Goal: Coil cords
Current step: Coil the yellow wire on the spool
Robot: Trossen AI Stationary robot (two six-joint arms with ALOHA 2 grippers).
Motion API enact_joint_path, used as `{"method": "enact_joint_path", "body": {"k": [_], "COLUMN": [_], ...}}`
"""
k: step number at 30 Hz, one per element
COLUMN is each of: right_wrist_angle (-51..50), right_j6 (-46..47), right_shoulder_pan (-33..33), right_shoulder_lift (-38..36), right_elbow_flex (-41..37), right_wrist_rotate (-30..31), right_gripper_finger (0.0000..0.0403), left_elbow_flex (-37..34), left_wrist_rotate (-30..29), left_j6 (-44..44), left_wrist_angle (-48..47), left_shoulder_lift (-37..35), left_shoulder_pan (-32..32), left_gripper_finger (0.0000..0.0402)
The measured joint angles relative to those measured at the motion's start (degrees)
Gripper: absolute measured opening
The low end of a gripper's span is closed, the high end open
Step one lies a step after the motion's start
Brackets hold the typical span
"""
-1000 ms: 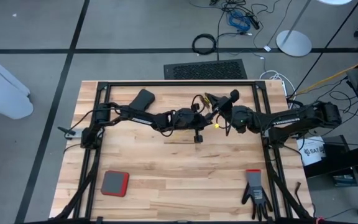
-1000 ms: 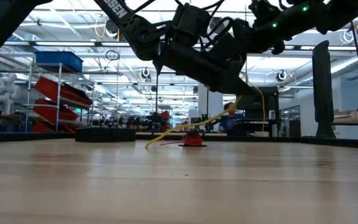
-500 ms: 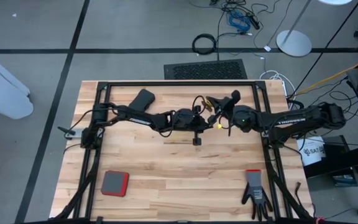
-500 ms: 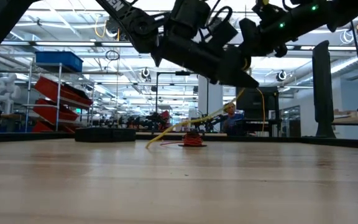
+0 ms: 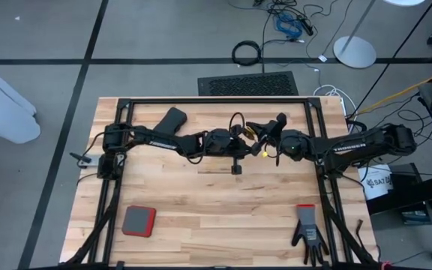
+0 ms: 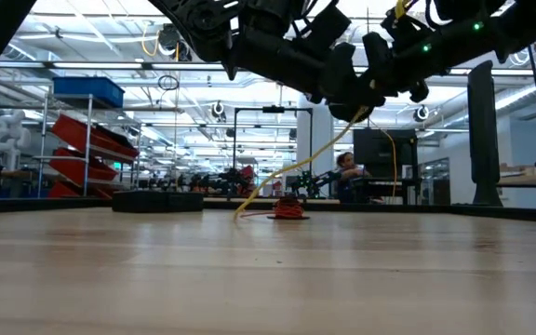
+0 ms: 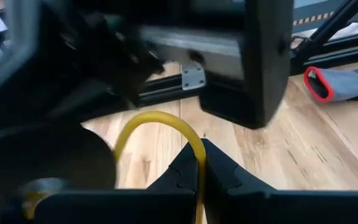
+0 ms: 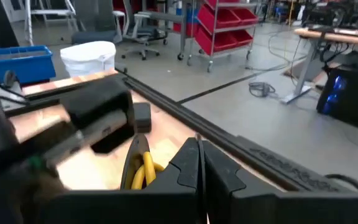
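While both arms meet above the far middle of your wooden table (image 5: pixel 201 202), the yellow cord (image 6: pixel 287 177) rises in a thin, wiry arc from the boards toward the grippers overhead. Its lower end reaches the reddish-orange cord (image 6: pixel 288 210), which lies bunched in a small heap on the tabletop near the far edge.

Your left gripper (image 7: pixel 199 163) has its two dark fingers pressed together on the yellow cord, which loops up from between the tips and curves back toward a round black reel (image 7: pixel 42 155) at the wrist. Your right gripper (image 8: pixel 199 155) is likewise pinched fully closed; a yellow loop sits just beside its fingers, but whether it grips the cord you cannot tell.

From above, the left arm (image 5: pixel 156 139) reaches in level from the left side and the right arm (image 5: pixel 351 144) from the right, their wrists nearly touching at centre, well clear of the boards.

Nearer you, a red-rimmed grey pad (image 5: pixel 138 220) lies at the left and a dark work glove (image 5: pixel 307 231) at the right. A black handset-shaped object (image 5: pixel 171 120) rests near the far left rail.
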Motion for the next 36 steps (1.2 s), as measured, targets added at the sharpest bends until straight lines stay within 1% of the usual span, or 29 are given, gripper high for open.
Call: {"method": "enact_joint_path", "body": {"k": [3, 12, 22, 26, 36], "right_wrist_angle": [0.1, -0.1, -9.6, -11.5, -14.7], "right_j6": [0.5, -3.2, -3.8, -3.8, -4.0], "right_shoulder_pan": [0.6, 3.2, 4.6, 5.6, 8.6], "right_shoulder_lift": [0.6, 2.3, 2.3, 2.3, 2.0], "right_elbow_flex": [-0.8, -0.8, -0.8, -0.8, -0.8], "right_wrist_rotate": [-0.6, -0.8, 0.3, 0.6, 2.1], "right_gripper_finger": [0.0000, 0.0000, 0.0000, 0.0000, 0.0000], "left_elbow_flex": [0.0, 0.0, 0.0, 0.0, -0.1], "left_wrist_rotate": [-0.1, -0.2, -0.1, 0.2, 0.4], "left_j6": [-1.0, -1.1, -2.6, -3.9, -3.7], "left_wrist_angle": [0.1, -2.0, -4.5, -5.0, -10.0], "left_shoulder_lift": [0.0, 0.0, -0.1, -0.2, -0.3], "left_shoulder_pan": [0.1, 0.2, 0.6, 1.1, 1.5], "left_gripper_finger": [0.0003, 0.0003, 0.0003, 0.0003, 0.0003]}}
